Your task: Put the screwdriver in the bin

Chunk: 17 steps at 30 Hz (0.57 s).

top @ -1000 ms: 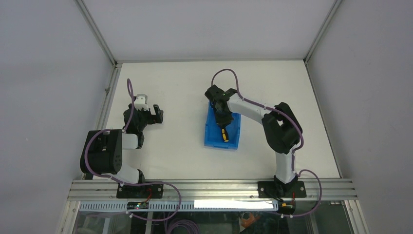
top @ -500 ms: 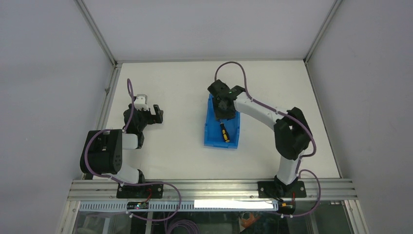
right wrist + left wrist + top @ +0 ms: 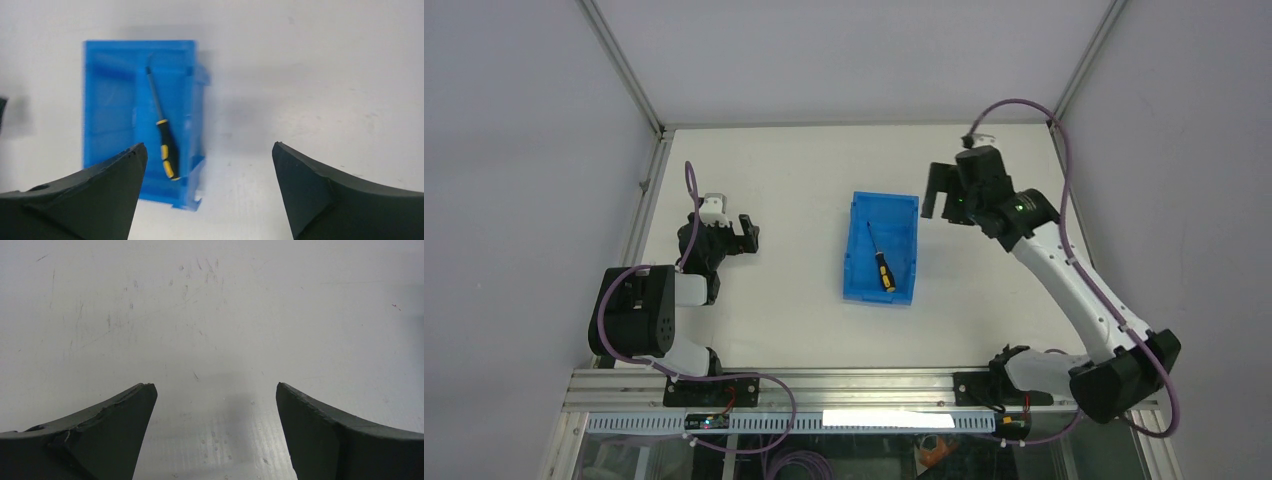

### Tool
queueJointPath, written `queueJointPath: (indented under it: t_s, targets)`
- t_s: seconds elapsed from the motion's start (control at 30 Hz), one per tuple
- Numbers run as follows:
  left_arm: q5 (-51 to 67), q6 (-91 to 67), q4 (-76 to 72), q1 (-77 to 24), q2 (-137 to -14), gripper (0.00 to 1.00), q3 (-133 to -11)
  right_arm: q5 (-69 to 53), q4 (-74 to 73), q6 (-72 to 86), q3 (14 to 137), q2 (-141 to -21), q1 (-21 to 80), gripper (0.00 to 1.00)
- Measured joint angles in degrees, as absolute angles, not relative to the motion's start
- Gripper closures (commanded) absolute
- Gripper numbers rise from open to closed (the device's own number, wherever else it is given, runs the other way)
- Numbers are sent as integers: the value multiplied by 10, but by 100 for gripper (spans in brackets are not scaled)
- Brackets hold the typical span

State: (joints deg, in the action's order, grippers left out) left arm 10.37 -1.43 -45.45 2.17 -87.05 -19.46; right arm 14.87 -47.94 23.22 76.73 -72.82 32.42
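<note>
The blue bin point(image 3: 854, 270) sits near the middle of the white table, and it shows blurred at the left of the right wrist view point(image 3: 107, 95). Inside it lies the screwdriver point(image 3: 881, 262), black-and-yellow handle toward the near end, thin shaft pointing away point(image 3: 164, 135). My right gripper point(image 3: 939, 192) hangs open and empty, raised to the right of the bin's far end point(image 3: 207, 165). My left gripper point(image 3: 746, 233) rests open and empty over bare table far to the left of the bin point(image 3: 214, 400).
White walls with metal corner posts point(image 3: 629, 85) enclose the table on three sides. An aluminium rail point(image 3: 864, 385) carrying both arm bases runs along the near edge. The right arm's purple cable point(image 3: 1034, 108) loops high near the back right corner.
The right gripper let go of the screwdriver, which stays in the bin. It opened wide, then rose and swung away to the right of the bin. The left arm has not moved.
</note>
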Motion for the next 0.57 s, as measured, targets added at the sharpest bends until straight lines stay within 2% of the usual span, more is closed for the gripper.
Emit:
queueJointPath:
  t_s: [0.07,0.2,0.43,0.57]
  targets:
    - [103,-14,-455,22,-870,1,-195,141,-463,232,703,-684,255,1]
    - [104,-14,-455,22,-870,1,-195,132,-441,232,601,-644,192,1]
    - [104,-14,-455,22,-870,1,-195,128,-385,244,432,-607,175,1]
    - [104,-14,-455,22,-870,1,-195,128,-350,247,381,-583,174,1]
